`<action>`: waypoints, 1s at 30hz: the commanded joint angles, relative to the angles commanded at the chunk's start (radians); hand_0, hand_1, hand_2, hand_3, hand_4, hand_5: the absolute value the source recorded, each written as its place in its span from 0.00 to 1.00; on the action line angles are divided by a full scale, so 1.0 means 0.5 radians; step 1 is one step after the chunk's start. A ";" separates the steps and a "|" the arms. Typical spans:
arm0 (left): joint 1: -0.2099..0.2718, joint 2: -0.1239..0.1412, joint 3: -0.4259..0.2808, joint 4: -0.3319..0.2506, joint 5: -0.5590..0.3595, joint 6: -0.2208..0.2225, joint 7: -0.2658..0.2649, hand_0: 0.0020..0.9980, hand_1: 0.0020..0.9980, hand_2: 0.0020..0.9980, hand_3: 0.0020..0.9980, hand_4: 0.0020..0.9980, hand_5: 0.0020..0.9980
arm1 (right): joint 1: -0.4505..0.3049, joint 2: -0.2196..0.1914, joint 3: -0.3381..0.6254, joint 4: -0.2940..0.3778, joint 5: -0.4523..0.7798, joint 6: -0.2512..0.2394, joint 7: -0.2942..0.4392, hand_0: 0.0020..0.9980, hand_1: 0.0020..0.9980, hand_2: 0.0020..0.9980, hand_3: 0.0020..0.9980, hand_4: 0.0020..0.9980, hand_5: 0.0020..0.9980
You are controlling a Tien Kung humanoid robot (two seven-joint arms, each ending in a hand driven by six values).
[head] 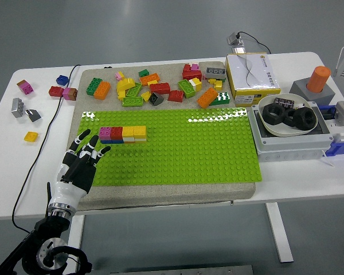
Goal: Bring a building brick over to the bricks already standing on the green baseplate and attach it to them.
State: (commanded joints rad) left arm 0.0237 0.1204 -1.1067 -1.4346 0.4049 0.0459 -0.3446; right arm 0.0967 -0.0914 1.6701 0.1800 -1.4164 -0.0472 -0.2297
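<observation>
Empty left hand (82, 159) hovers spread over the green baseplate's (178, 149) left edge.

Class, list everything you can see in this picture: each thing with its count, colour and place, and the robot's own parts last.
baseplate: one, green, middle of table
joined bricks: one row, pink, red, yellow, on baseplate's left
loose bricks: many, mixed colours, behind baseplate
stray bricks: several, mixed colours, table's left end
box: one, yellow and white, far right
bowl: one, white, holding black tyres, right side
cylinder: one, orange, on a grey base, far right
left hand: one, black and white, open, at baseplate's left edge
</observation>
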 joint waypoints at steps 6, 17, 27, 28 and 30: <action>0.002 -0.008 -0.009 -0.003 0.006 -0.001 0.000 0.47 0.08 0.09 0.50 0.89 0.05 | 0.000 0.000 -0.002 0.000 -0.004 0.008 0.005 0.59 0.58 0.64 0.66 0.62 0.82; -0.017 -0.017 -0.004 -0.050 0.008 -0.002 0.010 0.47 0.08 0.09 0.50 0.90 0.04 | -0.011 -0.002 -0.027 0.000 0.038 0.014 0.007 0.59 0.58 0.64 0.66 0.63 0.82; -0.059 0.012 -0.100 -0.135 0.076 0.011 0.020 0.47 0.08 0.09 0.50 0.91 0.05 | 0.005 0.022 -0.117 0.000 0.097 0.039 0.012 0.59 0.58 0.64 0.66 0.63 0.82; -0.062 0.016 -0.117 -0.135 0.086 0.018 0.022 0.47 0.08 0.09 0.50 0.91 0.05 | 0.002 0.025 -0.129 0.000 0.103 0.043 0.012 0.59 0.58 0.64 0.66 0.63 0.82; -0.062 0.021 -0.134 -0.135 0.096 0.025 0.024 0.47 0.08 0.09 0.50 0.91 0.05 | -0.002 0.028 -0.136 0.000 0.103 0.049 0.009 0.59 0.59 0.64 0.66 0.63 0.82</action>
State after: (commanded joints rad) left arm -0.0071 0.1310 -1.1737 -1.5022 0.4527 0.0582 -0.3324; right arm 0.0955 -0.0773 1.6021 0.1800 -1.3649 -0.0229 -0.2252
